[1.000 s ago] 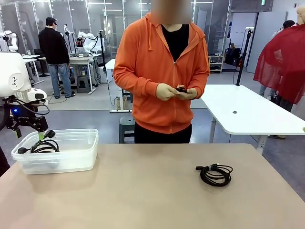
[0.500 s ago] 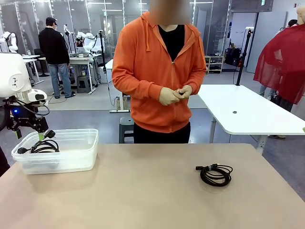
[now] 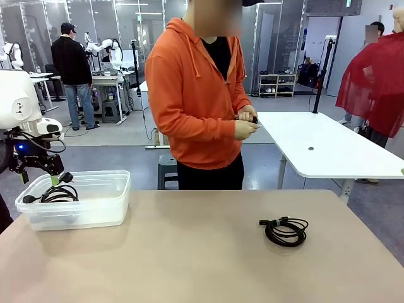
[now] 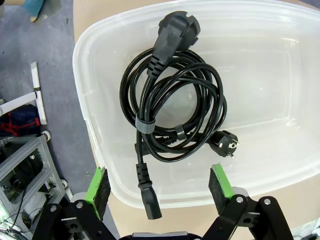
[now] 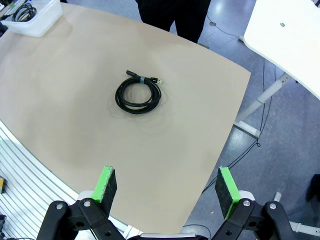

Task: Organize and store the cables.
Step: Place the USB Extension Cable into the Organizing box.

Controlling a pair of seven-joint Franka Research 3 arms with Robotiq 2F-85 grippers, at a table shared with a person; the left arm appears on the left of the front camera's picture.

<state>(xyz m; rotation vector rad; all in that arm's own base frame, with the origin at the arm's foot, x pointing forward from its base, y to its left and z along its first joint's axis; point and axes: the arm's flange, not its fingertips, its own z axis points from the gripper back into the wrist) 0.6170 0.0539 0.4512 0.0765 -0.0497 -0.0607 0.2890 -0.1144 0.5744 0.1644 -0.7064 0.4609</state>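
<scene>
Two bundled power cables [image 4: 170, 110] lay coiled together inside the clear bin [image 4: 280, 165], flat on its floor and towards the end nearest my left tool [image 4: 159, 172]. Grey straps held the loops together. One round plug pointed at the bin's far wall, a second plug stuck out of the coil's side, and a slim connector end ran down to the near wall. Looking along the left tool, I saw both green pads spread wide with nothing between them. They framed that near wall, and the coil sat just beyond them. From the front camera the tool hung right over the bin's left end, above the cables and clear of them.

The other cable [image 3: 286, 230] was a thinner coil, also banded, with its small connectors poking out together on one side. It rested on the bare table [image 3: 189, 265], well apart from the bin and off to the bin's right. My right tool [image 5: 165, 172] was high above the table with its jaws fully apart and empty. In its own camera the loose coil lay beyond the pads, between them and the bin, which sat in the picture's far corner.

Past the bin, across the table, a person in an orange hoodie stood with both hands [image 3: 246, 124] together at the waist around something small and dark. I could not tell what it was.
</scene>
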